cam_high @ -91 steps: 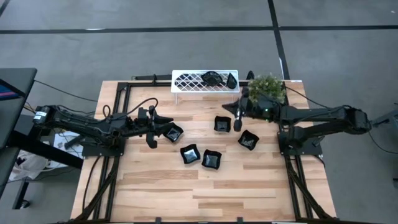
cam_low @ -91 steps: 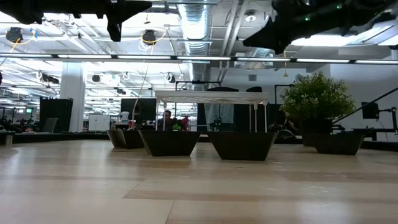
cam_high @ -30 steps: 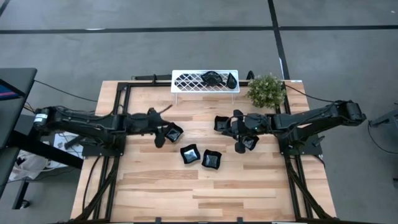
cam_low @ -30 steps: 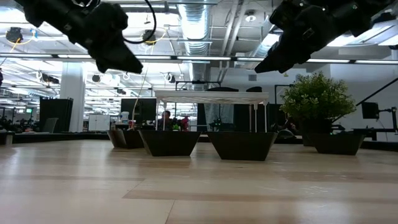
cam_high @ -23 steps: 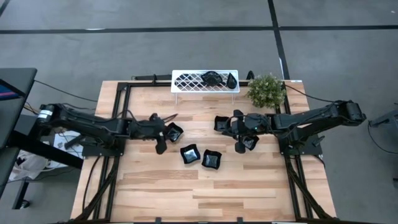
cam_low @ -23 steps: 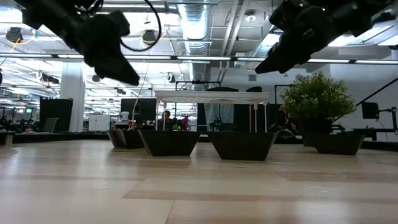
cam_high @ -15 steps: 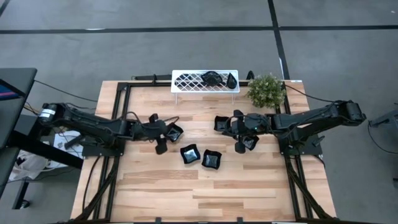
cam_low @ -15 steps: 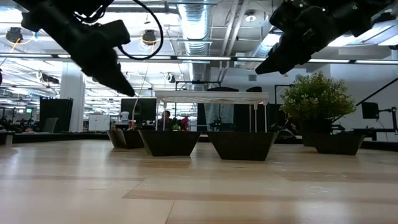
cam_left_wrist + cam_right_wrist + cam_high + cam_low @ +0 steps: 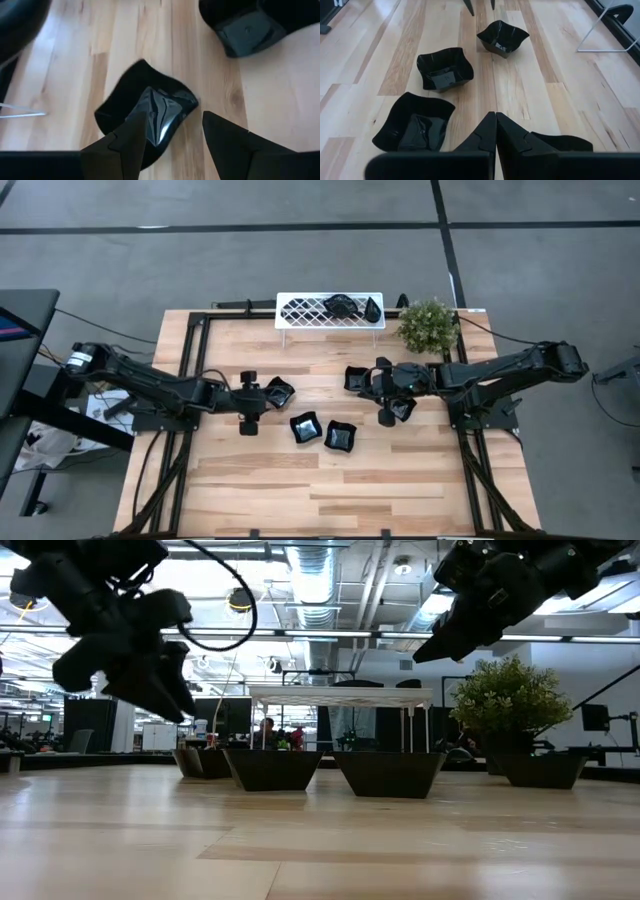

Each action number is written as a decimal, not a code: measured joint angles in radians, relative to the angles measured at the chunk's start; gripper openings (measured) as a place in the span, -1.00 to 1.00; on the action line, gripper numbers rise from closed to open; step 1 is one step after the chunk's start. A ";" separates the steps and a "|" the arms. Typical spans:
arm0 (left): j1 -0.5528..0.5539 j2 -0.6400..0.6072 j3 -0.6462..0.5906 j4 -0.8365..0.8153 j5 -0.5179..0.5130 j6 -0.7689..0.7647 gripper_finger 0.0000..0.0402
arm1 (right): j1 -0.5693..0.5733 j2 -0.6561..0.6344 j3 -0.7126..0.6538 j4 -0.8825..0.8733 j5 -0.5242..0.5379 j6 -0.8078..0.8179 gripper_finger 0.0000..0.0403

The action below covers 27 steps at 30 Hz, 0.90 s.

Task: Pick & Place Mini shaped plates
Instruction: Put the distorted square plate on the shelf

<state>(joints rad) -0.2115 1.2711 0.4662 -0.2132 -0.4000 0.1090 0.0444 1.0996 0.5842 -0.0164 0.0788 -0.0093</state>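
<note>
Lower your left gripper (image 9: 172,137) (fingers spread) straight over the square plate (image 9: 150,112); right gripper (image 9: 495,131), fingers together, just waits.

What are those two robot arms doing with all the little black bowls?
They are sorting small black dishes on a wooden table. The left tool is open and hangs right beside one dish, ready to grab it. The right tool is shut and waits over another dish. Two dishes already sit on the white rack.
</note>
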 joint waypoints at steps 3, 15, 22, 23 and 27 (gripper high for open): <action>0.000 0.023 -0.011 0.004 -0.008 0.000 -0.03 | 0.000 0.000 0.000 0.000 0.000 0.000 -1.00; 0.007 0.166 -0.012 0.036 -0.045 0.061 -0.03 | 0.000 0.000 0.000 0.001 0.000 0.000 -1.00; 0.008 0.201 -0.012 0.055 -0.067 0.078 -0.03 | 0.000 0.000 0.000 0.001 0.000 0.000 -1.00; 0.008 0.201 -0.012 0.053 -0.067 0.078 -0.03 | 0.000 0.000 0.000 0.001 0.000 0.000 -1.00; 0.011 0.221 -0.012 0.057 -0.063 0.079 -0.03 | 0.000 0.000 0.000 0.001 0.000 0.000 -1.00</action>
<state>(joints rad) -0.2001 1.4925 0.4541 -0.1562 -0.4629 0.1879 0.0444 1.0996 0.5842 -0.0154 0.0788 -0.0095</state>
